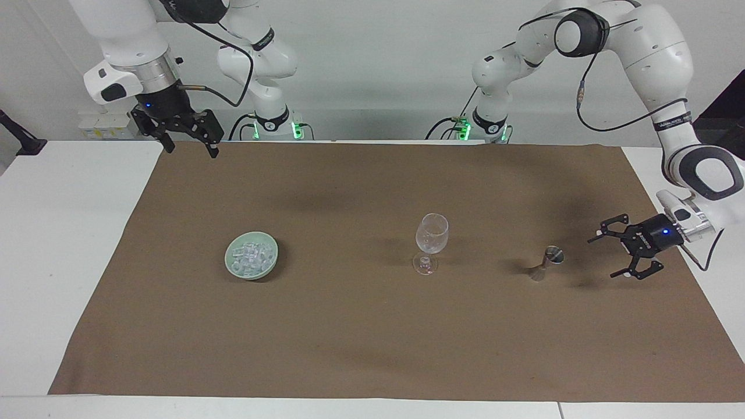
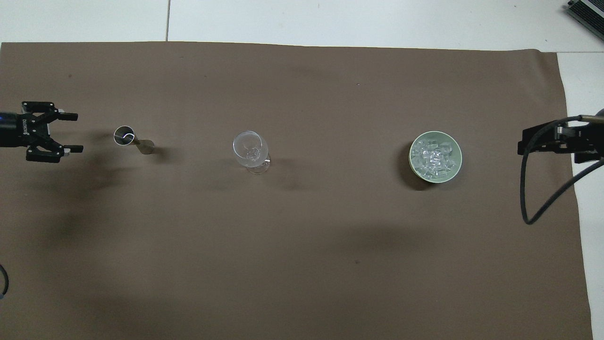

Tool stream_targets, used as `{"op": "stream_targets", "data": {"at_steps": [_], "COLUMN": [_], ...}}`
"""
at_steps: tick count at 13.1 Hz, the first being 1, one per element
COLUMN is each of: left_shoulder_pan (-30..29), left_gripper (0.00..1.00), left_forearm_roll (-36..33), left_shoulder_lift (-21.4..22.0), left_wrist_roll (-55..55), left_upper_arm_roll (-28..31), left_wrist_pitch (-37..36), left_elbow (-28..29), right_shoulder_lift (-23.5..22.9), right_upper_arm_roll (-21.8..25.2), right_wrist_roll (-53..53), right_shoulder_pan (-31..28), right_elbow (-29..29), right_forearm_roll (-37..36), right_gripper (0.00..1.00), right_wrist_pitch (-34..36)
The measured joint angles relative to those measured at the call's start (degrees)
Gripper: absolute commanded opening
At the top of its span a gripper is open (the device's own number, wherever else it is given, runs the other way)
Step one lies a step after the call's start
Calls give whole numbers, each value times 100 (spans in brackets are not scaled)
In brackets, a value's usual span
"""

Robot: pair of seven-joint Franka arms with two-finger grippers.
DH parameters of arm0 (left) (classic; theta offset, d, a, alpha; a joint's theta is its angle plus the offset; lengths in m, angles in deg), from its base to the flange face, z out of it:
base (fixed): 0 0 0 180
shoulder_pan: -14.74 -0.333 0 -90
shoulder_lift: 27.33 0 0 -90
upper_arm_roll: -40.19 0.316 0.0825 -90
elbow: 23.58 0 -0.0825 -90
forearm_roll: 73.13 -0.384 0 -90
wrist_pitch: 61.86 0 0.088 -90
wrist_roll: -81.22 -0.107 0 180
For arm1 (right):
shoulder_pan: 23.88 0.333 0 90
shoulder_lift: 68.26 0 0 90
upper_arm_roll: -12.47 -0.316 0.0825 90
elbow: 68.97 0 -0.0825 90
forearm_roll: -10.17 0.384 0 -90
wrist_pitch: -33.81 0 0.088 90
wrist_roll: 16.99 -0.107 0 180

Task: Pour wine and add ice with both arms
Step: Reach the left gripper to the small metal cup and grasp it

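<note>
White lettering runs along the body of the left gripper (image 2: 73, 132) and along black bands on the arms, but none of it can be read.
</note>
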Motion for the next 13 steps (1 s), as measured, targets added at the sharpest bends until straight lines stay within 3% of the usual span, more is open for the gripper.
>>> {"op": "stream_targets", "data": {"at_steps": [4,8,13], "left_shoulder_pan": [-178,-651,-676], "left_gripper": [100,100,100], "left_forearm_roll": [755,1311,2124], "left_shoulder_lift": [-515,-1042,-1498], "left_wrist_roll": [-543,-1300,-2528], "left_upper_arm_roll": [-86,-568,-749], "left_wrist_pitch": [-723,-1311,-1352], "left_elbow": [35,42,45], "right_shoulder_lift": [0,0,0], "right_upper_arm_roll": [0,0,0], "right_wrist_roll": [0,0,0], "right_shoulder_pan": [0,0,0], "right_elbow": [0,0,0], "right_forearm_roll": [0,0,0], "right_gripper": [100,100,100], "right_wrist_pitch": [0,0,0]}}
